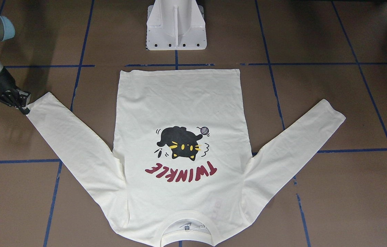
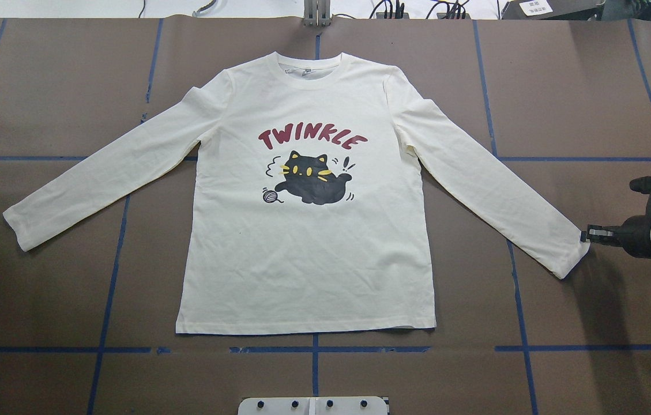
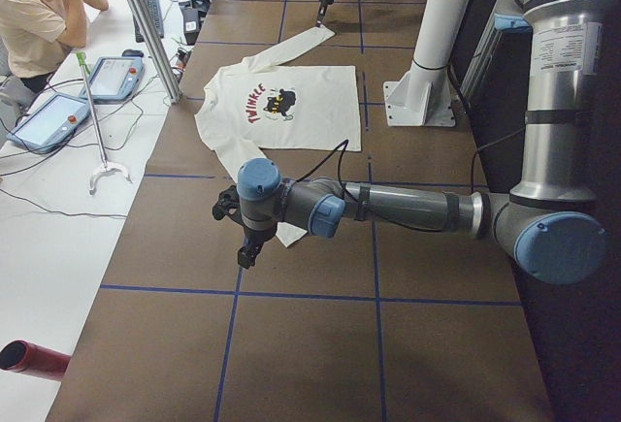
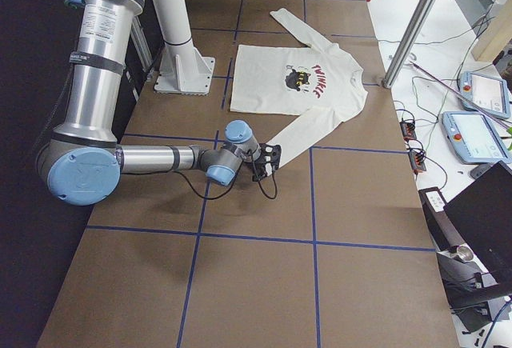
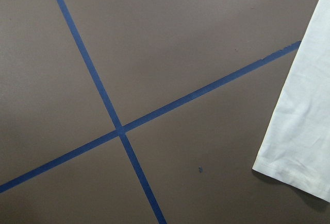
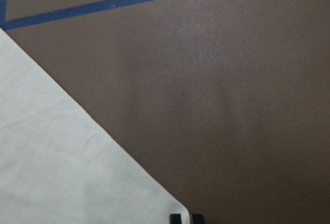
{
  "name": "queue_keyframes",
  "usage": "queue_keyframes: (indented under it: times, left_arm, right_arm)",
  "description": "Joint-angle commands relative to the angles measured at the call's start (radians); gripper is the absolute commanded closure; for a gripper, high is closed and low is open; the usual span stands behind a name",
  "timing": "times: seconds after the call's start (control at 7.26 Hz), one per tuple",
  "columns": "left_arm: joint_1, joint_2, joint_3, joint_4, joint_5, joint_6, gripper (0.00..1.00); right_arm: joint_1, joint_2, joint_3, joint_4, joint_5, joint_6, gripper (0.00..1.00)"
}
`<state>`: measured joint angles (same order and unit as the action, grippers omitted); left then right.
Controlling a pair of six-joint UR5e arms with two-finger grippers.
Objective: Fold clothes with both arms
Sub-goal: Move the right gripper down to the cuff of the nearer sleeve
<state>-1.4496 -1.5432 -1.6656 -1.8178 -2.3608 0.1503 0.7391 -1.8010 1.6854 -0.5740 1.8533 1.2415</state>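
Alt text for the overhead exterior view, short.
A cream long-sleeved T-shirt lies flat and print-up on a brown table gridded with blue tape, sleeves spread, collar at the far edge. The right gripper sits at the cuff of the view's right-hand sleeve; its jaws are closing on it.

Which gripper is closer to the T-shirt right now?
Right. The right gripper sits at the cuff edge of one T-shirt sleeve; the left gripper stands off the other cuff, bare table between.
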Motion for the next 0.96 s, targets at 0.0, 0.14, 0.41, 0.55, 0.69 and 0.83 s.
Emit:
queue_keyframes:
  times: [0.0, 0.14, 0.41, 0.55, 0.69, 0.83]
  left_arm:
    - [0.0, 0.0, 0.0, 0.0, 0.0, 0.0, 0.0]
    - [0.0, 0.0, 0.0, 0.0, 0.0, 0.0, 0.0]
    - [0.0, 0.002, 0.001, 0.0, 0.0, 0.0, 0.0]
    - [0.0, 0.0, 0.001, 0.0, 0.0, 0.0, 0.0]
    - [-0.002, 0.002, 0.0, 0.0, 0.0, 0.0, 0.0]
    - [-0.002, 0.008, -0.002, 0.0, 0.0, 0.0, 0.0]
  right_arm:
    - [0.006, -0.004, 0.063, -0.024, 0.015, 0.001, 1.0]
    - [0.019, 0.003, 0.177, -0.173, 0.033, 0.0, 1.0]
    - [0.032, 0.178, 0.339, -0.558, 0.05, 0.001, 1.0]
    - [0.031, 0.382, 0.333, -0.765, 0.049, 0.003, 1.0]
    - [0.037, 0.598, 0.33, -1.017, 0.043, 0.001, 1.0]
    - [0.054, 0.761, 0.324, -1.187, 0.035, -0.007, 1.0]
